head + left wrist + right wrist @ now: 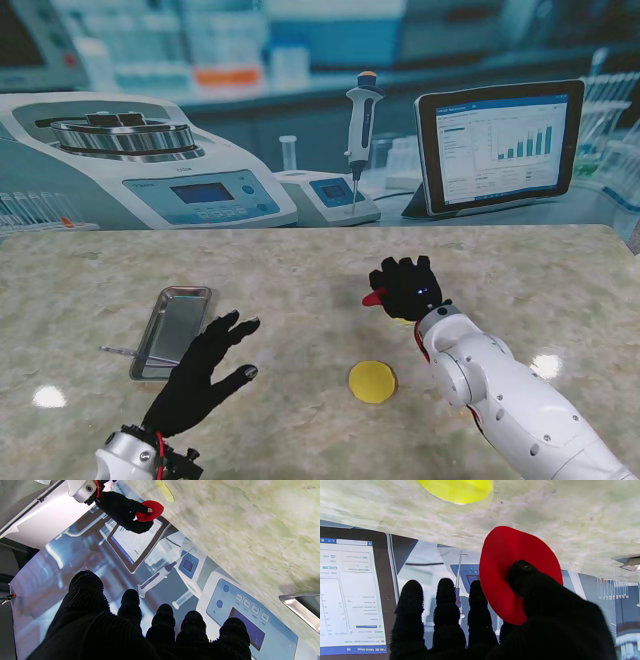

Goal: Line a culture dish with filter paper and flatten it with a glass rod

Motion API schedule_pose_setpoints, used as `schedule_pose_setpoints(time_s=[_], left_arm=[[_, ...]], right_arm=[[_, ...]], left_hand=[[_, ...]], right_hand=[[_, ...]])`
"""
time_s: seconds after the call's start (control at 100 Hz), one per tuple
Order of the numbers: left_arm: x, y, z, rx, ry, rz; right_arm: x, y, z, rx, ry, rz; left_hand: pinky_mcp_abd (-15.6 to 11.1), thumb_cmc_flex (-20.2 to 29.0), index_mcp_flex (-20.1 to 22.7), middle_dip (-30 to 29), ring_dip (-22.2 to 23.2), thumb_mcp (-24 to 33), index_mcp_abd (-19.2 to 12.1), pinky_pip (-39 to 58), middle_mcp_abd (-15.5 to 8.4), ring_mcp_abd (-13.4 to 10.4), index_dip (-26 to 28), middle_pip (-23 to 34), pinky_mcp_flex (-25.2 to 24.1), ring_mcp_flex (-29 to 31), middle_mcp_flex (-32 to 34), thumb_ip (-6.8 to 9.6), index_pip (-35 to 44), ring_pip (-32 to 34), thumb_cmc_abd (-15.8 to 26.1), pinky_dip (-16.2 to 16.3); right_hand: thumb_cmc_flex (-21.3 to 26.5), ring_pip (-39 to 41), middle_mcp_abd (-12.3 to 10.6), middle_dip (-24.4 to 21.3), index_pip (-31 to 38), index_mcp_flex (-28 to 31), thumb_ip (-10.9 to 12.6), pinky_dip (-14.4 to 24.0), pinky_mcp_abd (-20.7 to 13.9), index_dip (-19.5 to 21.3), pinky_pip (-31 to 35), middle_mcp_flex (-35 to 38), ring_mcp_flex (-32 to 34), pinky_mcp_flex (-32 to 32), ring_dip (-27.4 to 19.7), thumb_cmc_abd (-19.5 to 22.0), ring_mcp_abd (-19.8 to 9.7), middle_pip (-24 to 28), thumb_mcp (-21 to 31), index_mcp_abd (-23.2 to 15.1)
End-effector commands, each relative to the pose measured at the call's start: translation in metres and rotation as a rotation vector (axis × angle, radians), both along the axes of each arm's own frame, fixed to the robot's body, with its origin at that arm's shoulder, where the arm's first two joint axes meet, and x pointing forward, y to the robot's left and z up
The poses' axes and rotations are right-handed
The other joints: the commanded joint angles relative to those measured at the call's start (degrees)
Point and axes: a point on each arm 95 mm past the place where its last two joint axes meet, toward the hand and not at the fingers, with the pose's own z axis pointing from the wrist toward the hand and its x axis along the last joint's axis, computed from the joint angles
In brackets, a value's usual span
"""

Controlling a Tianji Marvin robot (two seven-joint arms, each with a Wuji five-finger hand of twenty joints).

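Filter paper, a red disc [506,562], sits pinched between the right hand's [408,287] thumb and forefinger, lifted off the desk [300,270] on the far side, right of centre. It bows in the grip, so a loose pinch could let it slip or crease before it lands. Nearer to me lies a yellow disc [372,381]; whether that is a second paper or paper already in a clear culture dish, I cannot tell, as no dish rim shows plainly. Over on the left, the left hand [205,375] hovers with fingers spread, holding nothing, just beside the metal tray [172,331]. A thin glass rod [135,352] appears to lie across the tray's near end, faint and hard to trace. The risk there: a clear, slim rod is easy to misjudge and could roll off the tray rim. The wrist views crop the tray to a corner.
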Motion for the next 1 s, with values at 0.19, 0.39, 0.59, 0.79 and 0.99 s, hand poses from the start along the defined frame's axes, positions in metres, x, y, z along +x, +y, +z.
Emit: schedule_pose_setpoints(time_s=[0.19,0.39,0.59,0.79,0.99], left_arm=[[-0.003,-0.001,-0.003,0.005,0.012,-0.017],[-0.002,0.002,-0.001,0.011,0.009,-0.014],[-0.002,0.003,-0.001,0.017,0.01,-0.015],[-0.002,0.004,-0.001,0.022,0.009,-0.015],[-0.001,0.005,-0.001,0.027,0.009,-0.015]], right_arm=[[0.02,-0.022,-0.004,-0.068,0.009,-0.039],[0.032,-0.031,-0.011,-0.101,0.026,-0.055],[0.04,-0.037,-0.02,-0.129,0.039,-0.061],[0.046,-0.041,-0.028,-0.145,0.034,-0.07],[0.051,-0.042,-0.031,-0.144,0.02,-0.071]], left_hand=[[-1.1,0.9,0.0,1.3,0.7,-0.5,-1.4,-2.3,-0.7,-1.3,0.5,0.4,0.0,-1.5,-1.1,1.48,1.0,-0.5,0.6,1.3],[-1.1,0.9,0.1,1.3,0.7,-0.5,-1.4,-2.3,-0.6,-1.3,0.5,0.4,0.0,-1.5,-1.0,1.48,1.0,-0.5,0.6,1.2],[-1.0,0.9,0.1,1.3,0.7,-0.5,-1.4,-2.3,-0.6,-1.3,0.5,0.4,0.0,-1.5,-1.0,1.49,1.0,-0.5,0.6,1.2],[-1.1,0.9,0.1,1.3,0.7,-0.5,-1.4,-2.3,-0.6,-1.3,0.5,0.4,0.0,-1.5,-1.0,1.49,1.0,-0.5,0.6,1.2],[-1.1,0.9,0.1,1.3,0.6,-0.5,-1.4,-2.3,-0.6,-1.3,0.5,0.4,0.0,-1.5,-1.0,1.49,1.0,-0.5,0.7,1.2]], right_hand=[[1.3,1.1,-1.3,0.1,1.7,2.6,-1.2,1.0,1.0,-0.2,1.9,0.2,1.8,0.2,0.6,0.0,-0.5,-0.2,1.5,-0.9],[1.1,1.2,-1.3,0.1,1.5,2.4,-1.3,1.0,1.1,-0.3,2.0,0.1,2.0,0.4,0.6,0.1,-0.5,-0.3,1.4,-1.3],[0.7,1.2,-1.3,0.0,0.9,2.4,-1.6,1.0,1.1,-0.6,2.1,0.0,2.1,0.6,0.7,0.0,-0.5,-0.4,1.0,-2.3],[-0.3,1.4,-1.2,-0.1,0.9,2.2,-1.8,1.0,1.2,-0.6,2.2,0.2,2.3,1.0,0.7,-1.1,-0.4,-0.4,1.4,-2.4],[-1.9,2.0,-1.0,0.0,1.5,1.8,-2.2,1.0,1.2,-0.1,2.7,0.3,2.4,1.4,0.9,-2.7,-0.4,0.0,3.1,-2.1]])
